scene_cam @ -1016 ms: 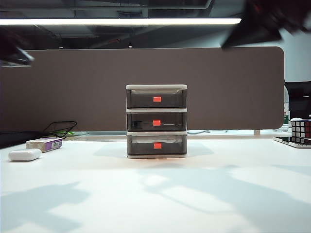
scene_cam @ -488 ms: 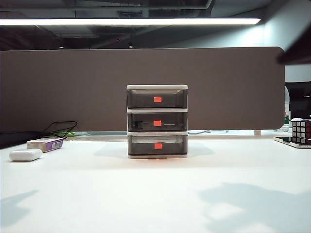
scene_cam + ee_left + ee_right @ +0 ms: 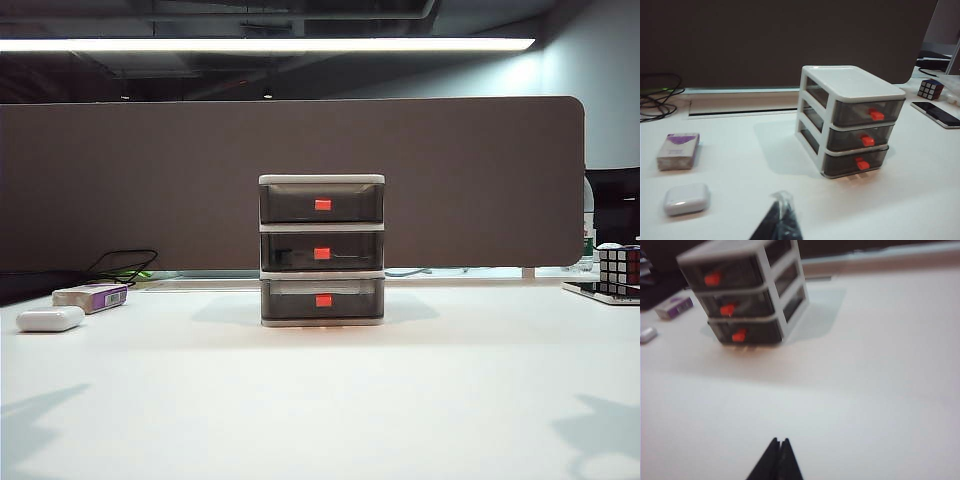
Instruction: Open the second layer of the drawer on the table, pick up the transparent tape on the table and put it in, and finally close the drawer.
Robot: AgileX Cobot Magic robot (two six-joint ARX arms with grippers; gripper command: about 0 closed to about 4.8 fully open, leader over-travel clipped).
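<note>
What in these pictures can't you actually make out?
- The transparent tape: a dim shape shows inside the second layer in the exterior view, but smoky plastic hides what it is.
- Left gripper: only nearly closed tips show, with a clear plastic item between them, in its wrist view, cut off by the edge.
- Right gripper: only closed tips show in its wrist view, where the drawer is blurred.
- Both arms: outside the exterior view; only shadows fall on the table.
</note>
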